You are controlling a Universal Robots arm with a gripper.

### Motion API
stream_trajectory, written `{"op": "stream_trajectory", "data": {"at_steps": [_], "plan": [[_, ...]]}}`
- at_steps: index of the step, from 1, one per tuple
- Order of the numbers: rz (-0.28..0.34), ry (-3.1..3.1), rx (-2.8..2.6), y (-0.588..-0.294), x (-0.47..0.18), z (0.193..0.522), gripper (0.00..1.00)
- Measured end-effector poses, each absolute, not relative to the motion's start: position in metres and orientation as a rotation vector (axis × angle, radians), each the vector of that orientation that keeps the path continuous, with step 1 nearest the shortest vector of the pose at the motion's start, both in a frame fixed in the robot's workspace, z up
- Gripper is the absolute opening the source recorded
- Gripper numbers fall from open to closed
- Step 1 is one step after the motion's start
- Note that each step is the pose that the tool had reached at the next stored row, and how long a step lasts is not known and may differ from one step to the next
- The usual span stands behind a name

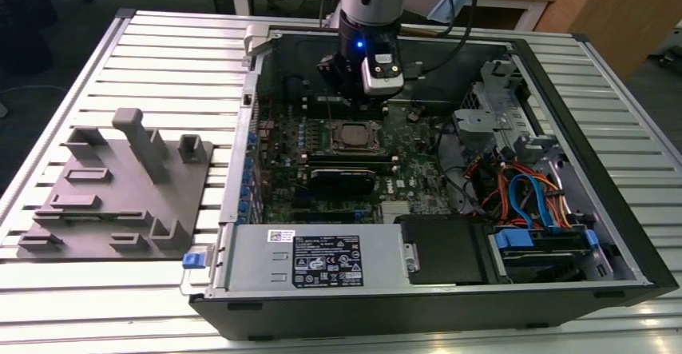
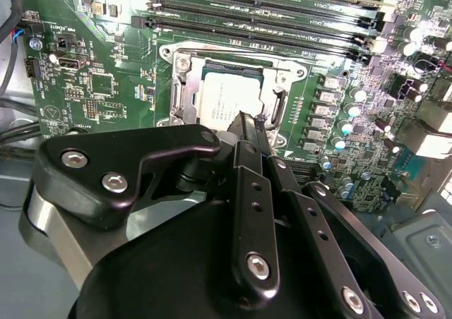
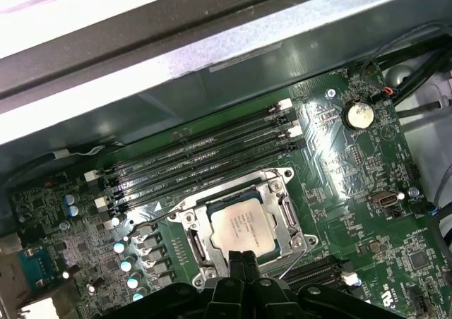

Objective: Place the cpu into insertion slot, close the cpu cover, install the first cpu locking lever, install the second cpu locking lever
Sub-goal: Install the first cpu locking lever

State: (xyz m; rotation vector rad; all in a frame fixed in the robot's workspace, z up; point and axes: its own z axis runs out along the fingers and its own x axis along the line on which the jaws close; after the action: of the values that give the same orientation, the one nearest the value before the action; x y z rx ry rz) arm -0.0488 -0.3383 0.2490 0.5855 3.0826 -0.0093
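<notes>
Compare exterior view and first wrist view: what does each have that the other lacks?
Exterior view: grey fixture beside the case, power supply, blue and orange cables.
First wrist view: coin battery, row of capacitors.
Both: board, cpu with the cover framing it, gripper near the cpu, fingers shut.

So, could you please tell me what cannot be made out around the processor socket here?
1. The chip's near edge: covered by the gripper in both wrist views.
2. Whether the metal frame is latched: its near side sits behind the gripper.
3. Lever positions at the socket in the exterior view: too small to tell.
</notes>
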Motion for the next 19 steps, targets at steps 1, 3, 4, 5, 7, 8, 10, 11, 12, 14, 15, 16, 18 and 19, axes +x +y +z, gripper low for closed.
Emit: {"op": "stream_trajectory", "data": {"at_steps": [1,3,4,5,7,8,10,11,12,14,15,16,18,19], "plan": [[-0.009,3.083,0.585,-0.3383,-0.0488,0.249,0.1],[-0.009,3.083,0.585,-0.3383,-0.0488,0.249,0.1],[-0.009,3.083,0.585,-0.3383,-0.0488,0.249,0.1],[-0.009,3.083,0.585,-0.3383,-0.0488,0.249,0.1],[-0.009,3.083,0.585,-0.3383,-0.0488,0.249,0.1],[-0.009,3.083,0.585,-0.3383,-0.0488,0.249,0.1],[-0.009,3.083,0.585,-0.3383,-0.0488,0.249,0.1],[-0.009,3.083,0.584,-0.3383,-0.049,0.249,0.1],[-0.009,3.083,0.581,-0.3383,-0.0492,0.249,0.1],[-0.009,3.089,0.549,-0.3383,-0.0492,0.2489,0.1],[-0.009,3.093,0.526,-0.3384,-0.0492,0.2489,0.1],[-0.009,3.097,0.503,-0.3384,-0.0492,0.2488,0.1],[-0.004,3.096,0.491,-0.3384,-0.0514,0.2484,0.1],[0.002,3.093,0.49,-0.3384,-0.0533,0.2483,0.1]]}}
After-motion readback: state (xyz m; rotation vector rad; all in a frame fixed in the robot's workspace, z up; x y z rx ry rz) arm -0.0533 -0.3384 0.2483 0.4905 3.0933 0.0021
